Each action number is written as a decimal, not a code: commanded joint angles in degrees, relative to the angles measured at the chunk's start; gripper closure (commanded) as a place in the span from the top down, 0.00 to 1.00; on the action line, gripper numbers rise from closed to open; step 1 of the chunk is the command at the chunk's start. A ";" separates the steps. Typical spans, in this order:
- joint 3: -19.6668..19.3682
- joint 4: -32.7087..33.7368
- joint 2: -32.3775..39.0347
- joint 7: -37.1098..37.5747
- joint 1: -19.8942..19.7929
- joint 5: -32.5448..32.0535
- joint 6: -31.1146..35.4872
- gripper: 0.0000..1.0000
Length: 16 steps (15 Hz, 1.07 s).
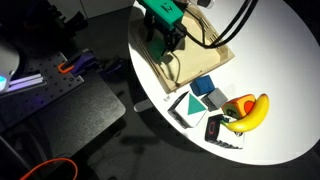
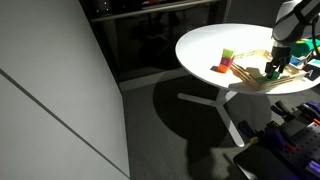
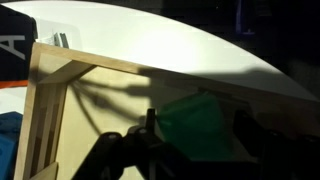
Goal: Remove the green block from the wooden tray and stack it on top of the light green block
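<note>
While the green block (image 3: 200, 122) lies in the wooden tray (image 3: 47, 110), the hand (image 3: 197, 142) straddles it, clench not determinable; removal and stacking outstanding.

One table (image 1: 285, 50). On it: one wooden tray (image 1: 200, 65), one green block (image 3: 200, 125), one light green block (image 2: 226, 55), one blue cube (image 1: 204, 86), one white cube with a teal triangle (image 1: 188, 103), one banana (image 1: 252, 110).

Green block (image 3: 200, 125), small and dim in shadow, resting flat on the floor of the wooden tray (image 3: 48, 110) close to its far rim; tray pale, square, shallow, rimmed all round, lying flat on the round white table (image 1: 280, 70) near its edge.
</note>
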 commanded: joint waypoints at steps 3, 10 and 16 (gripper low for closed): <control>0.08 0.44 0.02 0.78 -0.59 -1.31 0.80 0.38; -0.17 -0.91 -3.99 1.74 0.11 -1.57 -0.37 0.33; 0.27 -1.91 -10.05 1.73 0.43 -1.36 -1.19 0.32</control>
